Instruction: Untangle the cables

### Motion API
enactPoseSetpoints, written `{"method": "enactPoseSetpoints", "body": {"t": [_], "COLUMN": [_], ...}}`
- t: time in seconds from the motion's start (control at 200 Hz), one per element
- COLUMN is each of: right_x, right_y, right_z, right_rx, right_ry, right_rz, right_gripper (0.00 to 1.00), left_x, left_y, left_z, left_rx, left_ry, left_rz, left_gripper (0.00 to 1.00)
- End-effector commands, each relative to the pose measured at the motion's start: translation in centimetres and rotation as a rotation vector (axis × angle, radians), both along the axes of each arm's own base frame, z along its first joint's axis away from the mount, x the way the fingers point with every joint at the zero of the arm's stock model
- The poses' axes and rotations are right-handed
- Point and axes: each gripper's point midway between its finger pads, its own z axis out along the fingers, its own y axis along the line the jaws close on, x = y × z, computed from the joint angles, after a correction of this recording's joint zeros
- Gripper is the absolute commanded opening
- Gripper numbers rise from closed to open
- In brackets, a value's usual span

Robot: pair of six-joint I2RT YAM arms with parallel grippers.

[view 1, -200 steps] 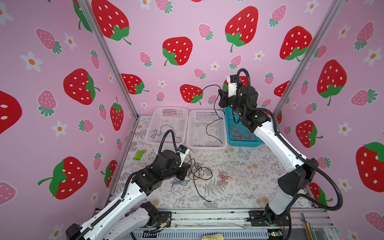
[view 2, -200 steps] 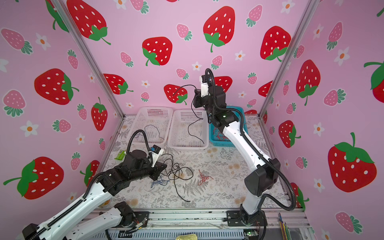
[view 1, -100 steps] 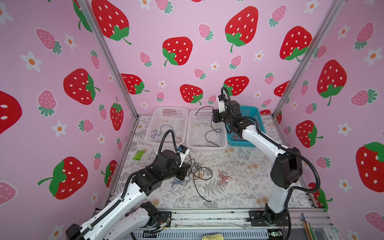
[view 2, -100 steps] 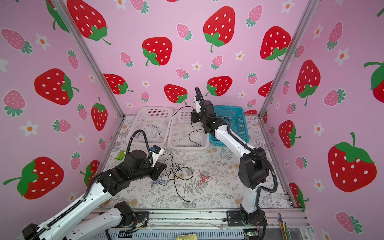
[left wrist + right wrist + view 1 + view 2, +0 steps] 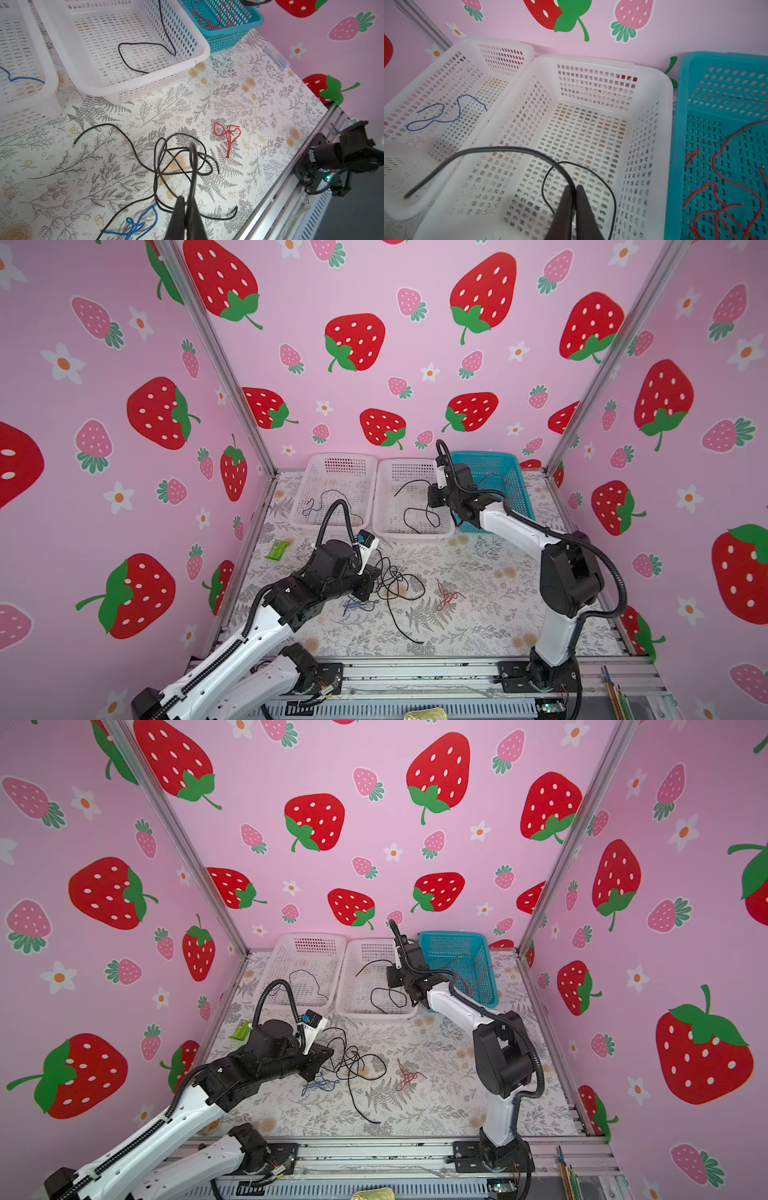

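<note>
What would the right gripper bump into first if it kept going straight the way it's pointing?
Probably the floor of the middle white basket, close to the loop of the black cable pinched in the right gripper. Nothing else shows in between, though depth is hard to judge.

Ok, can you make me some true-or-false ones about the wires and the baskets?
1. Red cables lie in the teal basket. True.
2. The left end effector is wide open. False: it is shut, pinching a loop of the black tangle.
3. A blue cable lies in the left basket. True.
4. No red cable is on the table. False: a loose red cable lies on the table beside the tangle.
5. The right end effector is over the teal basket. False: it is over the middle basket, holding a black cable.
</note>
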Motion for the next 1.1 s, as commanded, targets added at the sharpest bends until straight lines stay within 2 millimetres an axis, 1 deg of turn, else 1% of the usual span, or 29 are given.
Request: {"method": "enactPoseSetpoints", "body": {"t": [0.0,0.235,0.355,0.44,0.52,0.595,0.625,0.645,0.725,0.79,0.935,1.025,1.096], "right_x": [-0.3,-1.5,-2.4,-3.3,-4.8,-6.9,-7.9,-8.6,-11.6,-14.3,-20.3,-23.2,-25.1], "right_y": [-1.1,-1.3,-1.7,-1.7,-1.2,-0.4,-0.1,0.2,0.8,1.3,2.2,2.5,2.6], "right_z": [4.1,6.5,8.3,9.5,10.6,11.2,11.4,11.4,11.3,10.9,9.6,8.7,7.9], "right_rx": [0.037,0.055,0.071,0.089,0.119,0.141,0.153,0.161,0.196,0.225,0.261,0.276,0.292], "right_ry": [-0.073,-0.099,-0.123,-0.139,-0.147,-0.163,-0.172,-0.177,-0.195,-0.208,-0.242,-0.243,-0.239], "right_rz": [-0.033,-0.012,-0.008,0.01,0.059,0.126,0.16,0.181,0.265,0.34,0.487,0.55,0.585], "right_gripper": [0.19,0.28,0.32,0.36,0.43,0.51,0.51,0.56,0.63,0.67,0.7,0.7,0.7], "left_x": [0.3,0.5,0.5,0.6,0.5,0.5,0.5,0.5,0.4,0.3,0.0,0.0,-0.1], "left_y": [-0.2,-0.3,-0.3,-0.3,-0.4,-0.5,-0.5,-0.5,-0.6,-0.7,-1.1,-1.3,-1.5], "left_z": [0.5,0.1,0.0,-0.1,0.0,0.1,0.1,0.1,0.2,0.4,0.9,1.4,2.0], "left_rx": [-0.009,0.003,0.008,0.01,0.006,0.0,-0.002,-0.002,-0.01,-0.016,-0.042,-0.062,-0.087], "left_ry": [-0.025,-0.017,-0.014,-0.015,-0.014,-0.013,-0.013,-0.013,-0.01,-0.011,-0.008,-0.008,0.0], "left_rz": [-0.008,-0.006,-0.005,-0.008,-0.009,-0.014,-0.015,-0.016,-0.022,-0.027,-0.044,-0.046,-0.045], "left_gripper": [0.0,0.0,0.0,0.0,0.0,0.0,0.0,0.0,0.0,0.0,0.0,0.0,0.0]}}
